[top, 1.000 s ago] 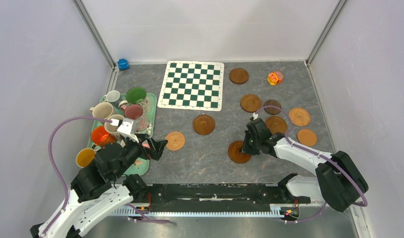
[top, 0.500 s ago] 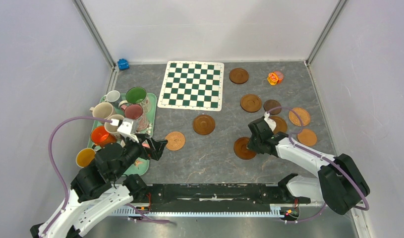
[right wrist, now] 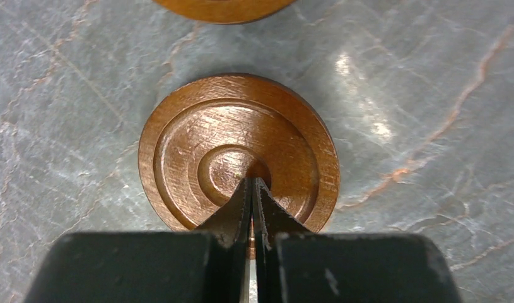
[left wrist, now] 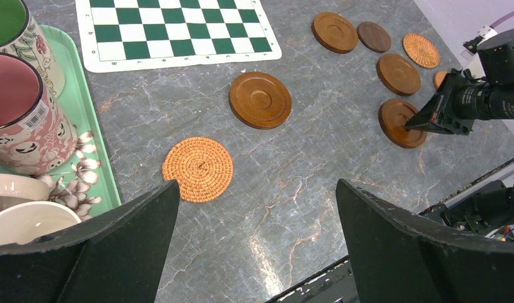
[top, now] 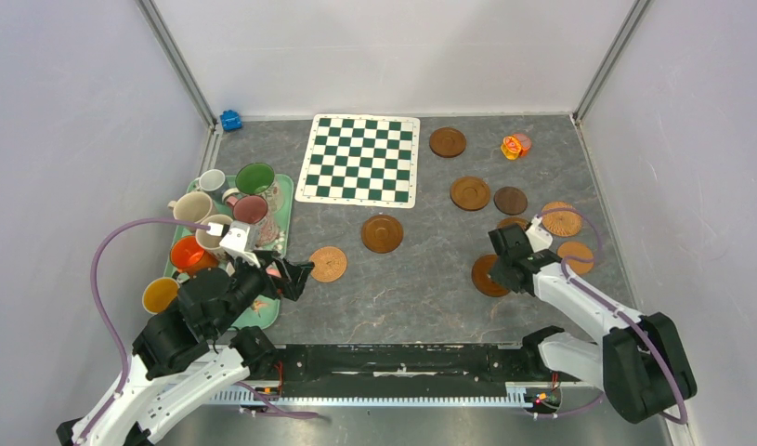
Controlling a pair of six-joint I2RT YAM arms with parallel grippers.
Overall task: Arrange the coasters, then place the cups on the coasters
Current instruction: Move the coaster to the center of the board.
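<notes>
Several coasters lie scattered on the grey table. A dark wood coaster (top: 487, 277) (right wrist: 238, 148) sits at the near right, and my right gripper (top: 501, 268) (right wrist: 252, 182) is shut with its tips pressed on that coaster's centre. Others include a woven coaster (top: 328, 263) (left wrist: 197, 168), a wood coaster (top: 382, 232) and a cluster at the right around a woven coaster (top: 561, 218). Several cups stand on the left: a cream cup (top: 190, 206), a green-lined cup (top: 254, 177), a pink cup (top: 251, 209), an orange cup (top: 187, 253) and a yellow cup (top: 159, 295). My left gripper (top: 295, 274) (left wrist: 257, 186) hovers open and empty beside them.
A mint-green tray (top: 263, 314) holds most cups at the left. A green-and-white chequered mat (top: 360, 158) lies at the back middle. An orange-yellow toy (top: 515, 146) sits at the back right, and a small blue object (top: 230, 119) in the back left corner.
My right gripper, staying shut, has slid the dark wood coaster to the right, toward the cluster of coasters. The left arm has not moved.
</notes>
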